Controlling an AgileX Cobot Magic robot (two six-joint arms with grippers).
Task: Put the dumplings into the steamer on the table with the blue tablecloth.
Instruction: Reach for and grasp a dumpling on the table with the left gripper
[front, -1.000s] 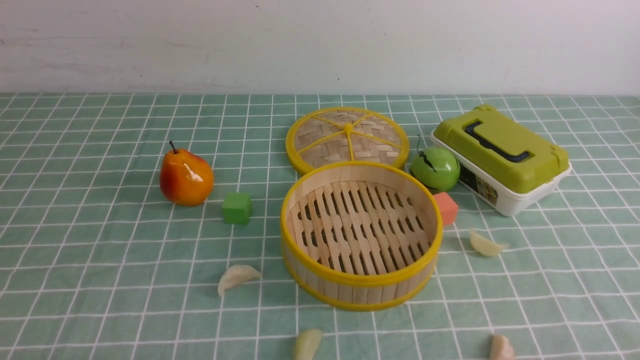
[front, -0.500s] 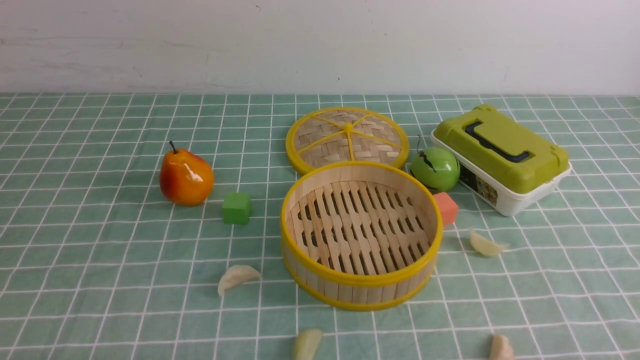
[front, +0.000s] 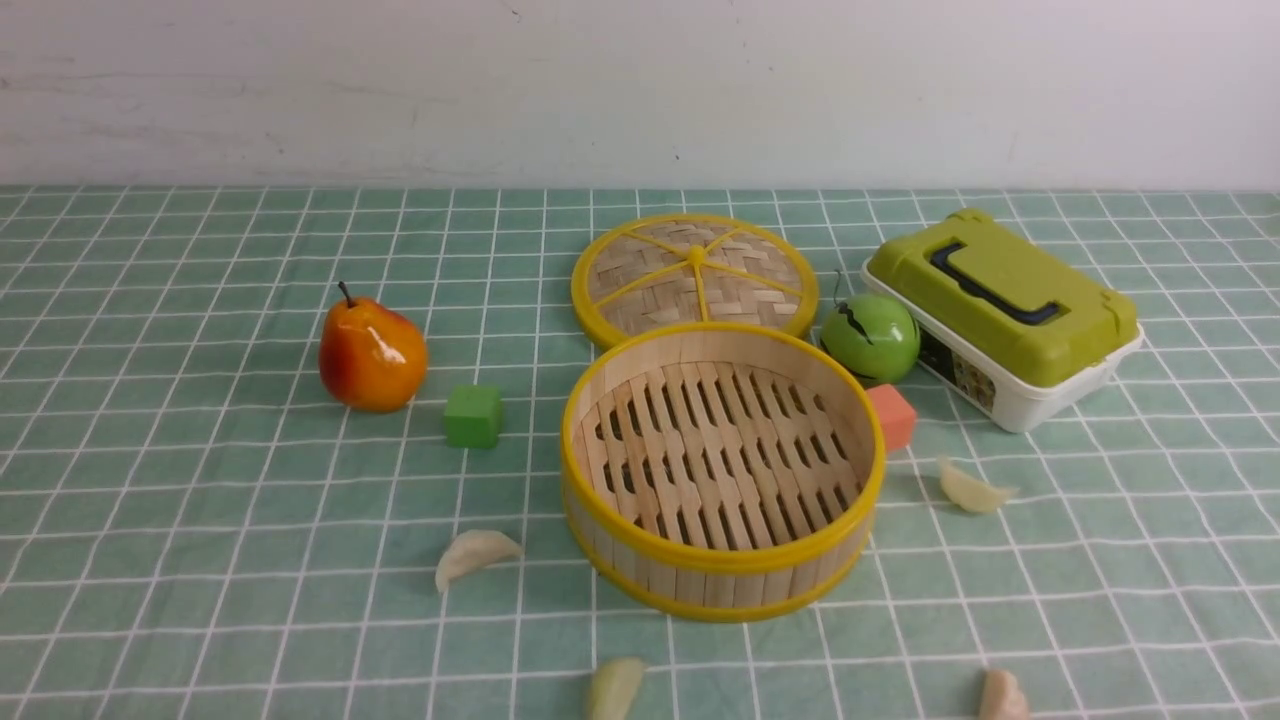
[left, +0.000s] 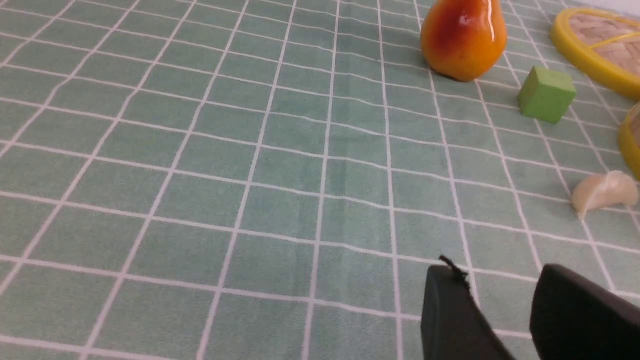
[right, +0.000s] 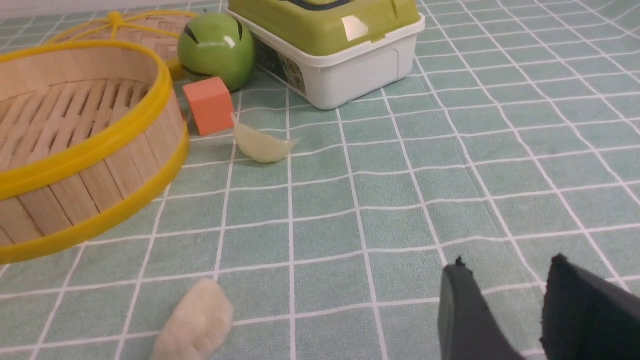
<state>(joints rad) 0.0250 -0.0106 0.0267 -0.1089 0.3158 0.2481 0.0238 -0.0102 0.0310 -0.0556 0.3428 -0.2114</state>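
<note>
1. Four dumplings are lying on the table, around one bamboo steamer: one is resting on its left side, one on its right near the cube, and two are lying on the near side.
2. One woven lid is lying behind the steamer.
3. Two cubes are sitting there, one green cube and one orange cube.
4. Two fruits are standing: one pear and one green round fruit, beside one lunch box.
5. Two claws, left claw and right claw, are staying partly open, holding nothing.
</note>
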